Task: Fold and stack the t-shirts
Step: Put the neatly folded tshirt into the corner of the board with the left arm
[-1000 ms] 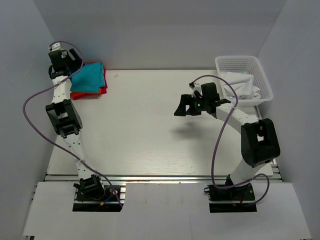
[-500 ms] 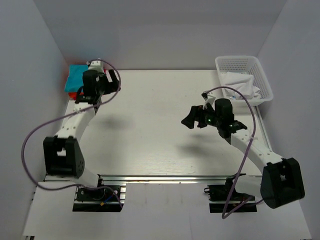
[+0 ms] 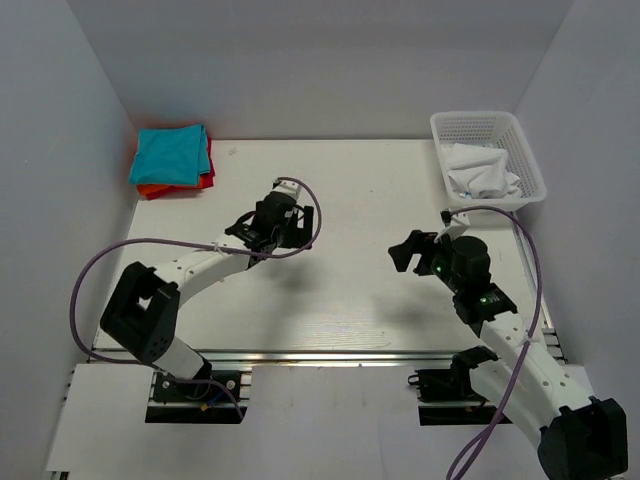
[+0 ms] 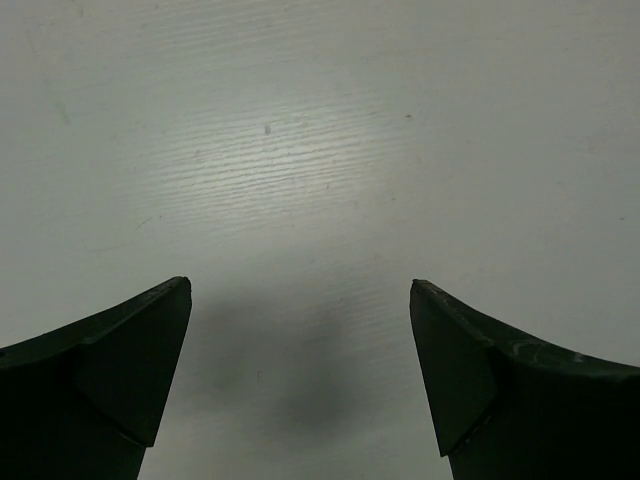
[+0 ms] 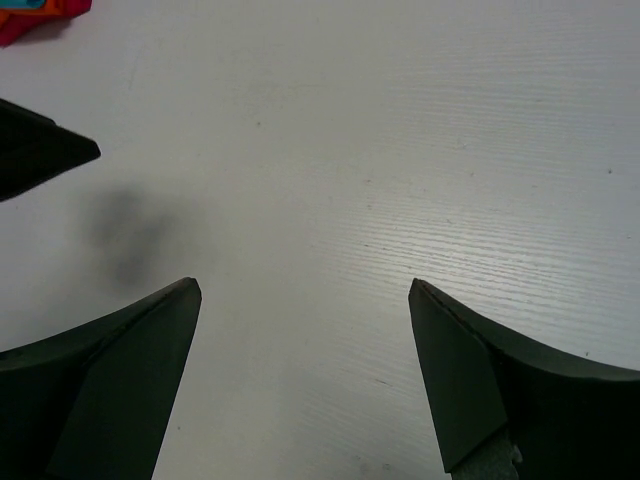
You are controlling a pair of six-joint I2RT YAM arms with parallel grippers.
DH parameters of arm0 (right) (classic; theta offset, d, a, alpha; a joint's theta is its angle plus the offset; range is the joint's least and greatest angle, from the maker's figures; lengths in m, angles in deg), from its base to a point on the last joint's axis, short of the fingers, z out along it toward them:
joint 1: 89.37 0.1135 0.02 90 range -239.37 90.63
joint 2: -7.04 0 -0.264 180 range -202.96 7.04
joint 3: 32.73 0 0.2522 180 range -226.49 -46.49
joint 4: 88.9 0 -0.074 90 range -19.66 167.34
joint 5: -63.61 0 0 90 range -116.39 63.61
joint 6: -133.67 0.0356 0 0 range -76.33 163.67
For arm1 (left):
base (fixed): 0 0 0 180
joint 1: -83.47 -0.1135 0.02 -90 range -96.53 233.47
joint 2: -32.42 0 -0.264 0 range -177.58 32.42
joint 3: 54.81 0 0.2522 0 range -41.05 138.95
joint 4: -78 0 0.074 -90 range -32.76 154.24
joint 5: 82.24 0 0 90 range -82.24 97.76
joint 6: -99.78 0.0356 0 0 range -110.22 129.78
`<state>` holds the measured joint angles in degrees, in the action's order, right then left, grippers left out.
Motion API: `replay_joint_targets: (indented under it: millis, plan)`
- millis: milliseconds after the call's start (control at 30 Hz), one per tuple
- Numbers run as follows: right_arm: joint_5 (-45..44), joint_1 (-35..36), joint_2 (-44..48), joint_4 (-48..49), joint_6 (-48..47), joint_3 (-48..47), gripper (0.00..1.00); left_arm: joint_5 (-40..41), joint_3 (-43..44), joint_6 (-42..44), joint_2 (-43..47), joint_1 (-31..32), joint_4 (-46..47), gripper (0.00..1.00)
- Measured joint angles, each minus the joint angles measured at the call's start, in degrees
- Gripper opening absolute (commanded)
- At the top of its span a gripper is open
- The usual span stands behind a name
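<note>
The t-shirts lie folded in one stack at the far left corner of the table: the teal-blue one (image 3: 172, 152) on top, the orange one (image 3: 150, 190) and the red one (image 3: 206, 180) showing at the edges beneath. A corner of the red and orange cloth shows in the right wrist view (image 5: 35, 12). My left gripper (image 3: 290, 232) (image 4: 300, 290) is open and empty over bare table near the middle. My right gripper (image 3: 405, 252) (image 5: 305, 290) is open and empty over bare table, right of centre, pointing left.
A white plastic basket (image 3: 520, 150) holding white cloth (image 3: 480, 170) stands at the far right corner. White walls close in the table on the left, back and right. A dark part of the left arm (image 5: 40, 155) shows at the left edge of the right wrist view.
My left arm has swung from the t-shirt stack at the far left corner to the table's middle. My right arm has drawn back toward the near right.
</note>
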<state>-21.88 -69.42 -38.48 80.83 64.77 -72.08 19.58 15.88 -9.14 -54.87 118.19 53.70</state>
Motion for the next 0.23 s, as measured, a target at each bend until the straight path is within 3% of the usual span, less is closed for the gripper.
replay_joint_targets:
  millis: [233]
  plan:
    - [-3.5,0.0,-1.4,-0.3,-0.2,0.1,0.9,5.9,-2.0,1.3,5.4,1.8,-0.4,1.0]
